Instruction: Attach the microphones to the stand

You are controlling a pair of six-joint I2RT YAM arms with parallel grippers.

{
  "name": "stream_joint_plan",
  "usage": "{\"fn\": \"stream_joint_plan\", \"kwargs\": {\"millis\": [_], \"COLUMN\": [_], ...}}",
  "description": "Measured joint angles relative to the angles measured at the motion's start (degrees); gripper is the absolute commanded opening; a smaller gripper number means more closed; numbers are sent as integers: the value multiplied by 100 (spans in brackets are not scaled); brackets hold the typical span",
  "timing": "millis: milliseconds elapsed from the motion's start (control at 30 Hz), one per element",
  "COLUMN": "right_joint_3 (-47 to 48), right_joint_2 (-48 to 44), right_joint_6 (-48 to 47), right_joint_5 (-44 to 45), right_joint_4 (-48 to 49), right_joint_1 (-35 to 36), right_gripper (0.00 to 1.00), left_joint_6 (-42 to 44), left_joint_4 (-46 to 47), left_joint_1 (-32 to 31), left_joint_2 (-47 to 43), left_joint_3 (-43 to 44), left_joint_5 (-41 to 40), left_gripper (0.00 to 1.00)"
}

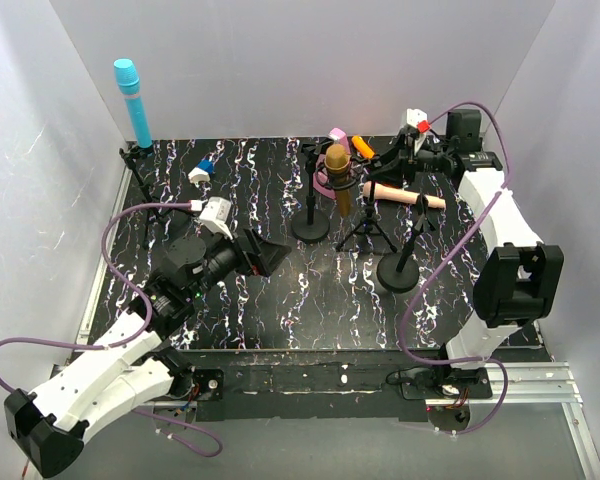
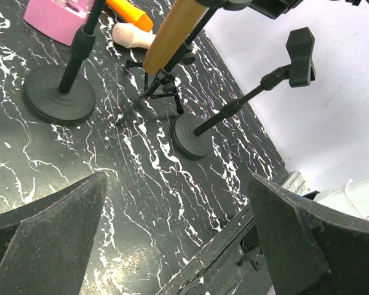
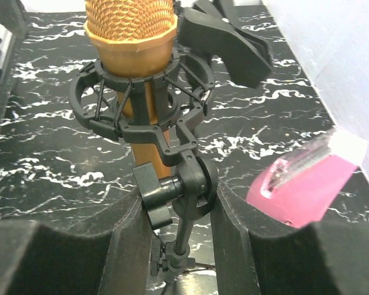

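The rigid, smooth gold microphone (image 3: 130, 27) sits upright in its springy shock mount (image 3: 89, 98), best held by the barrel, while the right gripper (image 3: 178, 212) seemingly pinches the swivel joint (image 3: 195, 179) below and the left gripper (image 2: 178, 230) hangs wide open.

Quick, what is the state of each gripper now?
Left gripper: open, holding nothing.
Right gripper: closed on the stand joint under the gold microphone.
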Motion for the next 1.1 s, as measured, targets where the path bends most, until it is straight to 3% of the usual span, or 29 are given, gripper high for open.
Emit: {"fn": "stream_joint_plan", "kwargs": {"millis": [400,667,1100], "right_joint_3": [-800,-1032,-1025], "right_joint_2": [-796,-901,-710], "right_joint_6": [1825,2758,3971], "right_joint_5": [317,881,1569], "right_joint_4": [1008,1733,2551], "right_joint_1": [1132,1875,2197], "right_gripper": [1,1,1], "left_joint_6": [476,623,608], "left_joint_4": [496,452,-186], "left_joint_1": [0,0,0], "left_joint_2": [-85,-566,-741], "left_joint_3": [4,0,-111], "left_joint_5": [879,955,850], "left_gripper": [98,98,98]}}
